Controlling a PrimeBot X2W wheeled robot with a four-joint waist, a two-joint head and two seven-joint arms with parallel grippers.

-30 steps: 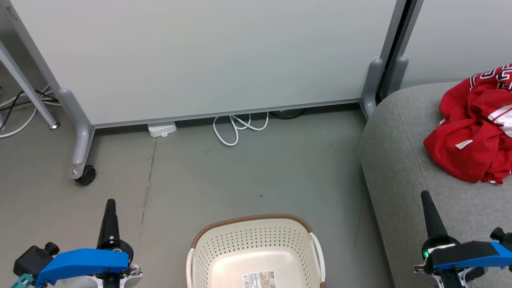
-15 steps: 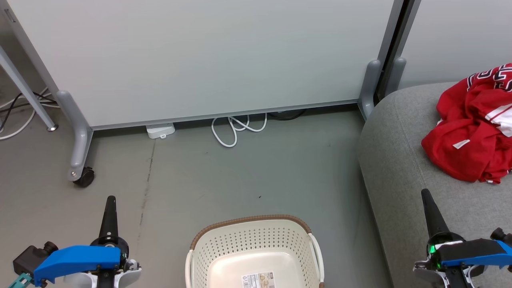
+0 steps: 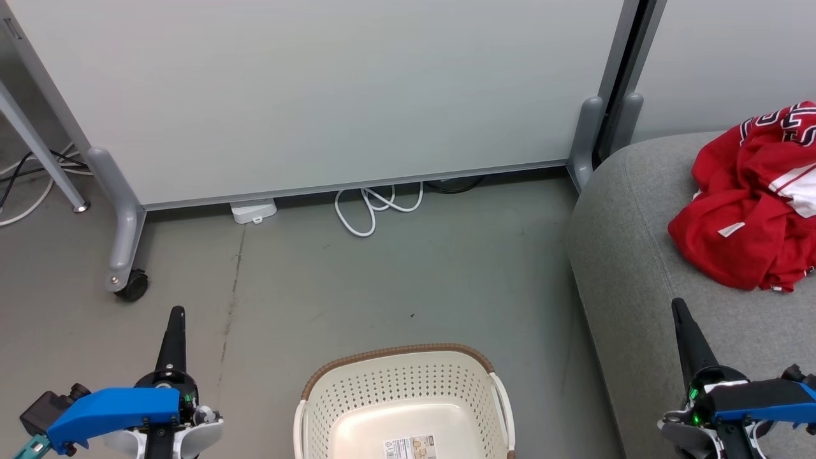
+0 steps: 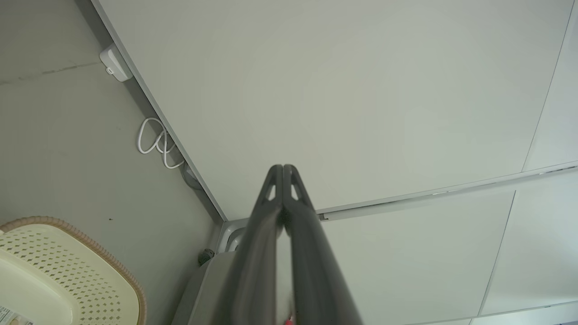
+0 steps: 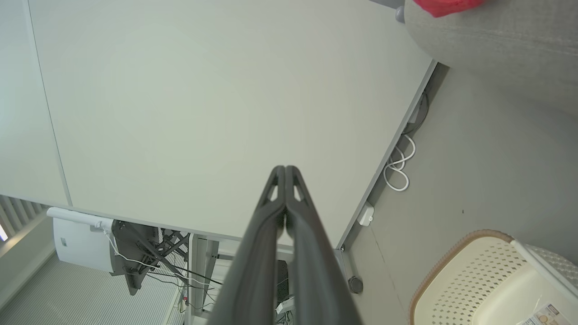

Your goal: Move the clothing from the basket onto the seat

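The red clothing (image 3: pixel 749 210) lies crumpled on the grey seat (image 3: pixel 631 268) at the right of my head view, with block lettering showing on its upper fold. The basket (image 3: pixel 395 352) stands on the floor (image 3: pixel 395 274) near the seat's front corner, a paper label (image 3: pixel 411 446) stuck to its bottom. My left gripper (image 3: pixel 176 312) hovers over the floor to the basket's left, fingers pressed together and holding nothing. My right gripper (image 3: pixel 677 305) hangs above the seat, below the clothing and apart from it, likewise pressed together on nothing. Behind, a white cable (image 3: pixel 373 207) loops under a pale partition panel (image 3: pixel 319 95).
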